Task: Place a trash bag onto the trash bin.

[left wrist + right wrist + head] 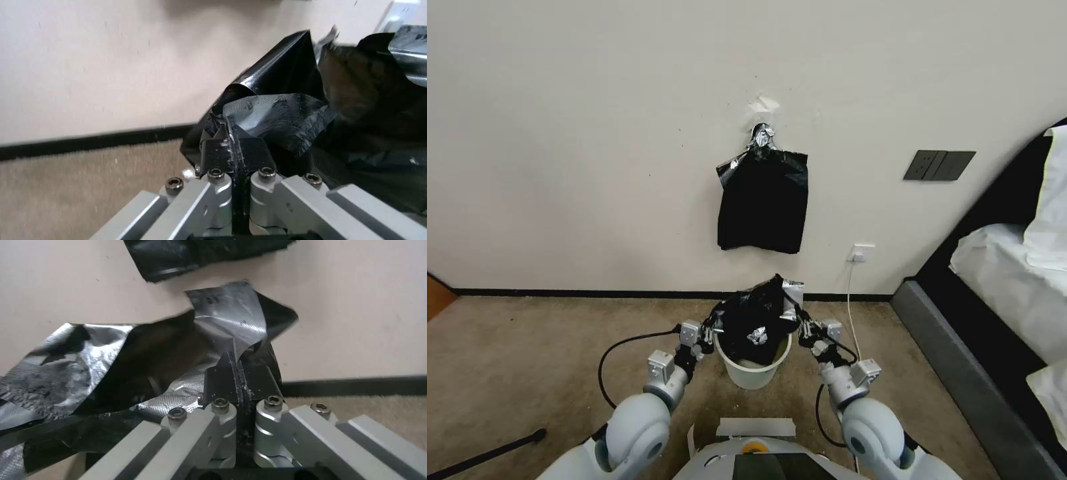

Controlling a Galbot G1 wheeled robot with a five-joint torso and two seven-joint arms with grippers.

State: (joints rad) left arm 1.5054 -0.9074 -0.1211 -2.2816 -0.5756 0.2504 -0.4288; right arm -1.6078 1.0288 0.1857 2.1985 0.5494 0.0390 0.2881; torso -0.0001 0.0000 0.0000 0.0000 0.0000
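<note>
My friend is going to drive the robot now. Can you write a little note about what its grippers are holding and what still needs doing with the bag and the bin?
Left gripper: shut on the trash bag, at the bag's left edge.
Right gripper: shut on the bag's right edge.
The bag hangs between both grippers, right over the trash bin, which stands on the carpet by the wall. Its lower part droops into the bin's mouth.
The bundle of spare bags hangs on the wall above.
Done: one bag picked and brought over the bin.
Left: spread the bag's opening over the bin's rim, then let go.
</note>
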